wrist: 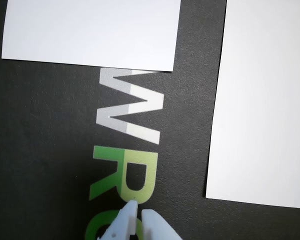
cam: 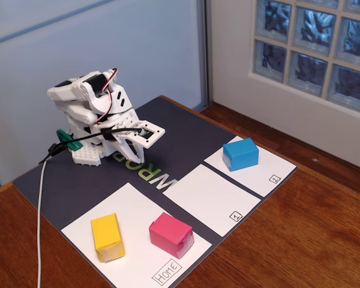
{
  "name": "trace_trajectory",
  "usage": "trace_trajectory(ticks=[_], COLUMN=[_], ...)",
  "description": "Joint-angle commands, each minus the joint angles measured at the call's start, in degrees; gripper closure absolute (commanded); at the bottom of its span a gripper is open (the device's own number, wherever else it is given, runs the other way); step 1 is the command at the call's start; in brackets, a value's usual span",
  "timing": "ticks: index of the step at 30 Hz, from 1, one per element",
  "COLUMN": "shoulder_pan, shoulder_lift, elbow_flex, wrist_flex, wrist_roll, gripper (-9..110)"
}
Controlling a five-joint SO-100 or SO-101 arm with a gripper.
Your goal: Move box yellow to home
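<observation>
And here's the picture: the box yellow [cam: 107, 237] sits at lower left of the fixed view, already resting on home [cam: 138, 207], the big white sheet with its handwritten label, just beside a pink block [cam: 171, 234]. A blue block [cam: 240, 153] waits on the far sheet, upper right of centre. The arm is folded up at upper left, well apart from all three. In the wrist view the end effector [wrist: 138, 212] pokes in at the bottom edge, fingertips together over the green lettering on the dark mat [wrist: 50, 150], nothing between them. By the look of it, the job reads as done. That yellow block looks light, paper-wrapped, with glossy tape, so likely a bit slick and crushable; a gentle pinch across its two narrow long sides, low on the body, would suit best.
</observation>
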Motion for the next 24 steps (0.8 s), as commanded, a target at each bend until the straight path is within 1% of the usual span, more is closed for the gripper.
trace_trajectory(ticks=[1,24], shoulder_pan=[-0.53,-0.97], shoulder_lift=[3.16,3.16], elbow_flex=[3.43,3.43], wrist_flex=[0.7,0.7], wrist_roll=[-0.35,-0.35], gripper=[102,102])
